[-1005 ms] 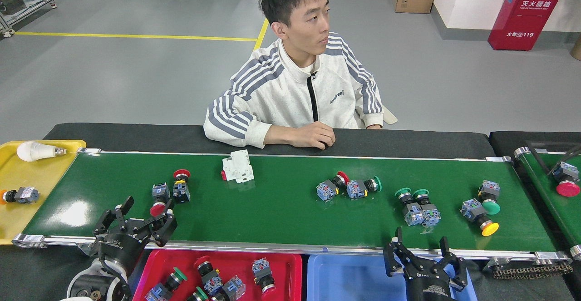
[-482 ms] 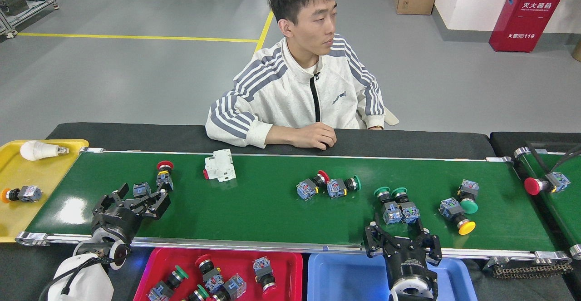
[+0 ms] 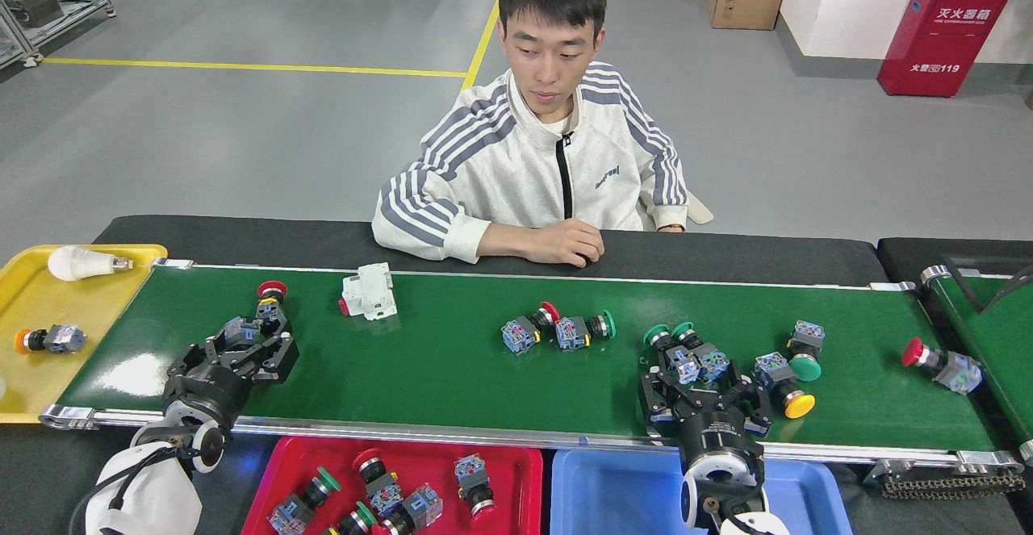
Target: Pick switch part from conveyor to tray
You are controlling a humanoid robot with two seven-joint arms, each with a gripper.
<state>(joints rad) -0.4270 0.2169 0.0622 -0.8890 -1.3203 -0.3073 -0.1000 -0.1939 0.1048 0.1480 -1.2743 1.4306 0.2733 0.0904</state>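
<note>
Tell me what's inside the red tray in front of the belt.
The red plastic tray holds several push-button switch parts, some with green caps, some red. Its near end runs off the picture, so the full count is hidden.

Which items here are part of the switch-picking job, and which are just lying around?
Job: conveyor, switches on it, red tray, blue tray, left gripper, right gripper.
Lying about: bulb, white breaker, yellow tray.

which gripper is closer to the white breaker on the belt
Left. The left gripper sits just below-left of the white breaker; the right gripper is far along the conveyor.
</note>
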